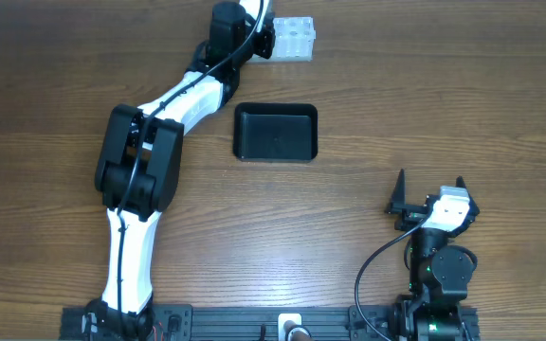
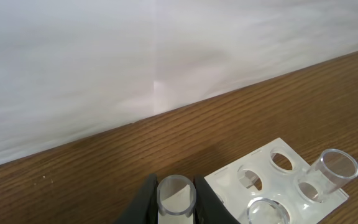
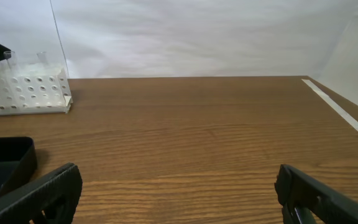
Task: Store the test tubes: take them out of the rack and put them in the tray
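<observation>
The white test tube rack (image 1: 292,38) stands at the far edge of the table, and the black tray (image 1: 275,131) lies in front of it, nothing inside. My left gripper (image 1: 254,36) is at the rack's left side. In the left wrist view it (image 2: 176,200) is shut on a clear test tube (image 2: 176,193), held upright in the rack (image 2: 229,183). Another tube (image 2: 335,171) stands in a rack hole, and a further one (image 2: 267,213) is nearer. My right gripper (image 1: 431,194) rests open near its base, far from the rack (image 3: 23,93) and tray (image 3: 5,155).
A white wall runs close behind the rack at the table's far edge. Bare wooden tabletop (image 1: 444,95) stretches to the right of the tray and between the tray and my right arm. A strip of white tape (image 3: 340,112) marks the right side.
</observation>
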{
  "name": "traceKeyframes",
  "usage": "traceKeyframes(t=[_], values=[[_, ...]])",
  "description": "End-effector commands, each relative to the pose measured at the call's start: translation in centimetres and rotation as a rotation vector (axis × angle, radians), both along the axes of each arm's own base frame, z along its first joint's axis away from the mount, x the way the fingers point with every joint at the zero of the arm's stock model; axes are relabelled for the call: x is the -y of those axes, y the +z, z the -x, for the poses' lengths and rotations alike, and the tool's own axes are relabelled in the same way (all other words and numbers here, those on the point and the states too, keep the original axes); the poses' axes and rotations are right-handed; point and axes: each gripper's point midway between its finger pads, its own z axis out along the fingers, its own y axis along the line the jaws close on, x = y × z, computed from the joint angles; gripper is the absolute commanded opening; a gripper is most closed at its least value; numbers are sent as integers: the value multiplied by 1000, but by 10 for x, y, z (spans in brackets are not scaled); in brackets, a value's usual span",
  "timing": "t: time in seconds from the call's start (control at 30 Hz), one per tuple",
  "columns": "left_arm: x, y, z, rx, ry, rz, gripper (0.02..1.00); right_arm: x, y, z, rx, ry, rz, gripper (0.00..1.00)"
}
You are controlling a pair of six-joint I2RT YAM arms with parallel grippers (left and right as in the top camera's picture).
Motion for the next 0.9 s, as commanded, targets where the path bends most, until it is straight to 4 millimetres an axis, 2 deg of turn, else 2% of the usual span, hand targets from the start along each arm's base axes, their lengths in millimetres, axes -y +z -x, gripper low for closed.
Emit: traceKeyframes(t=[0.03,0.2,0.5,0.73,0.9], values=[[-1,-1,-4,9,3,-10,121,-1,-1,0,1,3,4,993],[-1,-1,-4,10,3,-9,84,-1,-1,0,1,3,4,993],[0,8,-4,29,3,-1,95,-1,-1,0,1,3,4,991],[-1,49,-1,78,0,18,97,-1,-1,0,1,3,4,991],[-4,95,6,133,1,38,97,-1,-1,0,1,3,4,991]])
